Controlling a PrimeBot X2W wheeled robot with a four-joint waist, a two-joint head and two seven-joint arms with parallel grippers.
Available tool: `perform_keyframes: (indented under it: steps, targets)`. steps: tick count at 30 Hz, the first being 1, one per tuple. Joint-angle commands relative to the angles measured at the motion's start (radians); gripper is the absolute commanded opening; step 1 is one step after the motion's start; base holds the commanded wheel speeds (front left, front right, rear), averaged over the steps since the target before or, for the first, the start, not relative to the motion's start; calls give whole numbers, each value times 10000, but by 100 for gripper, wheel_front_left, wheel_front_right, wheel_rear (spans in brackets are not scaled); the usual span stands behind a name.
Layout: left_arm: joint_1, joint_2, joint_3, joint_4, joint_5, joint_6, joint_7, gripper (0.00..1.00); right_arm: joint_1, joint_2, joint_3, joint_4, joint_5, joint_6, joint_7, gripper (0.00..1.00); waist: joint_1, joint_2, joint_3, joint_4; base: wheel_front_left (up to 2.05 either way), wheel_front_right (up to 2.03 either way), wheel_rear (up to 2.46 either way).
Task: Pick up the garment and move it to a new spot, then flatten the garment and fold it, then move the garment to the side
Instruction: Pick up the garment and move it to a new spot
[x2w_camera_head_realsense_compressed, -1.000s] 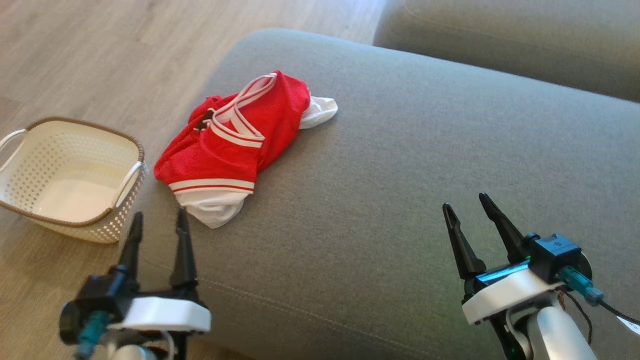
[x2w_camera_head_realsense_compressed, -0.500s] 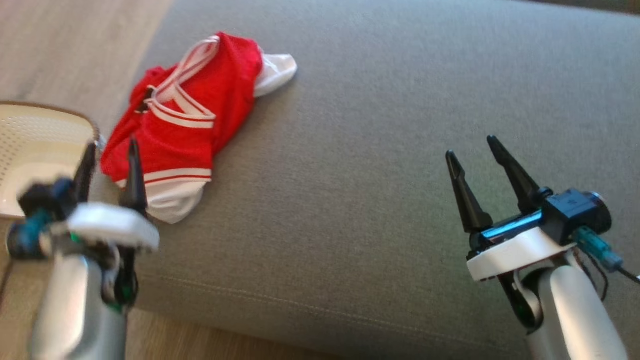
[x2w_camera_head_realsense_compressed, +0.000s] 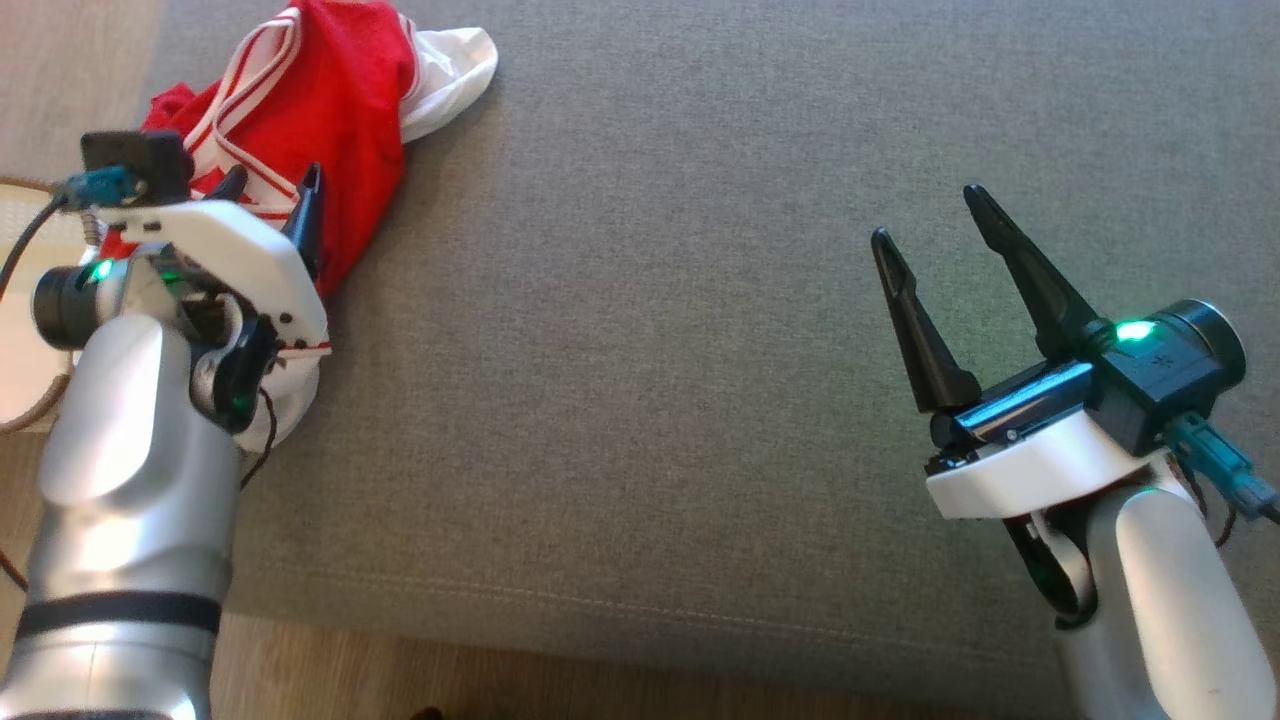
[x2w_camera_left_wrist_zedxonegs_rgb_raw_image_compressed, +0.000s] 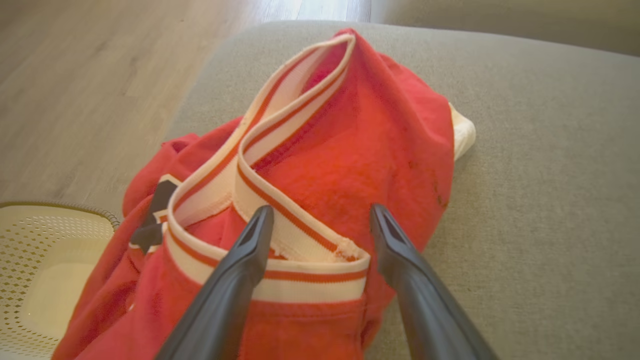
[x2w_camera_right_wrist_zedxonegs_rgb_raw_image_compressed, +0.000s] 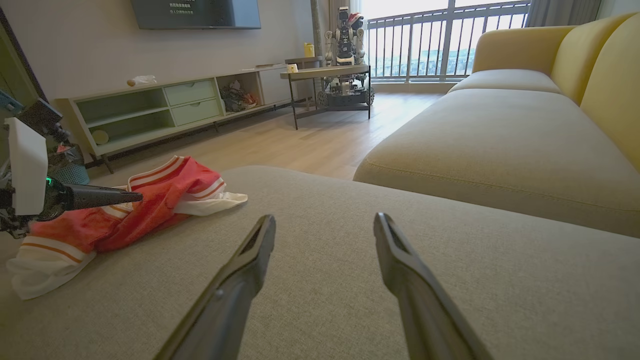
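Observation:
The garment (x2w_camera_head_realsense_compressed: 340, 110) is a crumpled red top with white striped trim, lying at the left end of a grey cushion (x2w_camera_head_realsense_compressed: 650, 300). My left gripper (x2w_camera_head_realsense_compressed: 272, 185) hovers open just over its near part. In the left wrist view the two fingers straddle the striped band of the garment (x2w_camera_left_wrist_zedxonegs_rgb_raw_image_compressed: 345, 155), with the left gripper (x2w_camera_left_wrist_zedxonegs_rgb_raw_image_compressed: 320, 217) holding nothing. My right gripper (x2w_camera_head_realsense_compressed: 930, 215) stands open over bare cushion at the right, far from the cloth. The right wrist view shows the garment (x2w_camera_right_wrist_zedxonegs_rgb_raw_image_compressed: 150, 205) at the left, and the right gripper (x2w_camera_right_wrist_zedxonegs_rgb_raw_image_compressed: 324, 222) is empty.
A cream perforated basket (x2w_camera_left_wrist_zedxonegs_rgb_raw_image_compressed: 45, 260) stands on the wooden floor left of the cushion. A second sofa seat (x2w_camera_right_wrist_zedxonegs_rgb_raw_image_compressed: 500, 145) lies beyond it. A low shelf unit (x2w_camera_right_wrist_zedxonegs_rgb_raw_image_compressed: 165, 110) and a small table (x2w_camera_right_wrist_zedxonegs_rgb_raw_image_compressed: 330, 75) stand across the room.
The head camera has tilted down and the whole picture shifted. My left arm has come down and reached forward over the garment's near edge. The right gripper has shifted slightly.

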Motion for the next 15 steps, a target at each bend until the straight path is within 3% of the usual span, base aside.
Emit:
perform_keyframes:
  steps: [1, 6, 7, 8, 11, 15]
  targets:
    - [-463, 561, 212, 66, 103, -29, 110, 100, -201, 10, 309, -421, -80, -4, 68, 100, -2, 0, 77, -67, 0, 0, 0]
    - [-869, 646, -43, 1221, 268, -18, 297, 100, -220, -11, 398, -420, -45, -4, 54, 100, -2, 0, 126, -176, 0, 0, 0]
    - [-905, 650, -88, 1425, 262, -26, 342, 63, -220, -11, 397, -407, -32, -4, 49, 100, -2, 0, 116, -193, 0, 0, 0]
    - [-928, 663, -164, 1582, 259, -44, 365, 0, -216, -10, 395, -389, -21, -4, 42, 100, -2, 0, 101, -211, 0, 0, 0]
    - [-994, 735, -291, 1756, 234, -78, 241, 0, -204, -1, 374, -341, -7, -4, 14, 100, -2, 0, 49, -238, 0, 0, 0]
    - [-1200, 938, -62, 1588, 157, 110, -889, 0, -169, 36, 268, -209, 28, -4, -54, 100, -2, 0, -163, -229, 0, 0, 0]
